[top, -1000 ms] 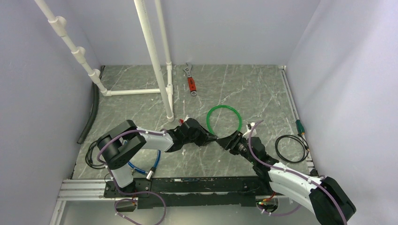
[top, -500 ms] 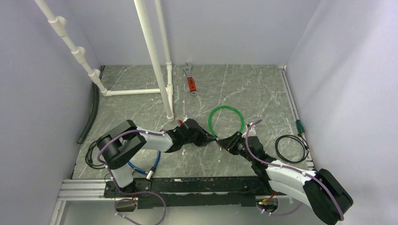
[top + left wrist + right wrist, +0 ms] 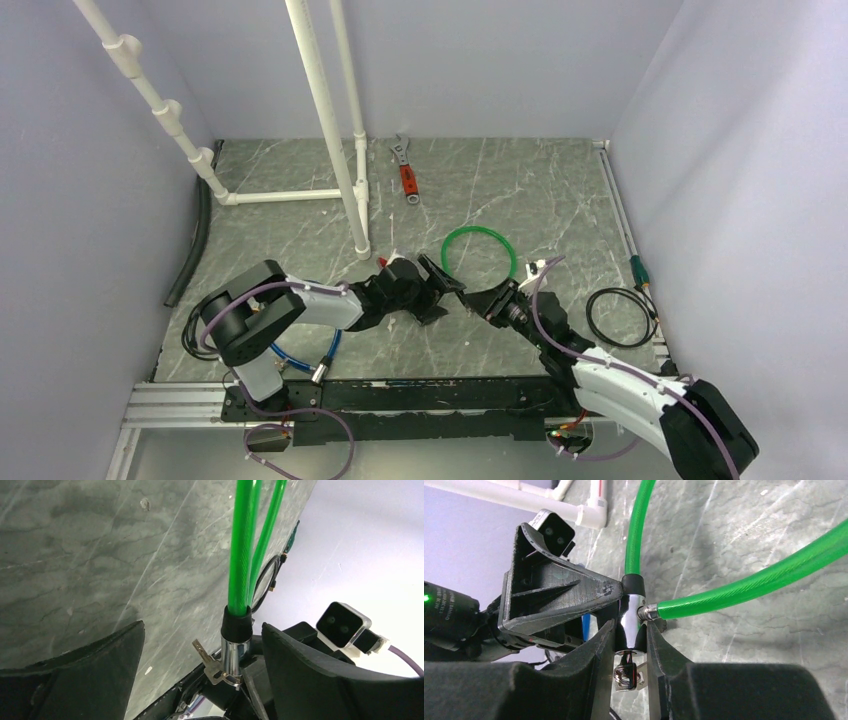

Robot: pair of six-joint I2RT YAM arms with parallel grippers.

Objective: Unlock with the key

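The green cable [image 3: 510, 262] lies looped on the table's middle. Its silver lock cylinder [image 3: 629, 611] is pinched between the fingers of my right gripper [image 3: 630, 629], which is shut on it. A small key bunch [image 3: 626, 676] hangs at the cylinder's near end, one key seemingly in the keyhole. In the left wrist view the cylinder [image 3: 233, 650] stands between the wide-apart fingers of my left gripper [image 3: 201, 628], touching neither. A loose key [image 3: 202, 653] sticks out from the ring beside it. From above, the left gripper [image 3: 447, 287] and right gripper [image 3: 487, 300] face each other.
A red-handled wrench [image 3: 405, 176] lies at the back. White pipes [image 3: 322, 110] rise at the back left, with a black hose [image 3: 190, 250] along the left wall. A black cable coil [image 3: 620, 316] sits right, a blue cable [image 3: 300, 356] near the left base.
My left gripper has opened and let go at the lock end. The right gripper's fingers have narrowed onto the lock cylinder.
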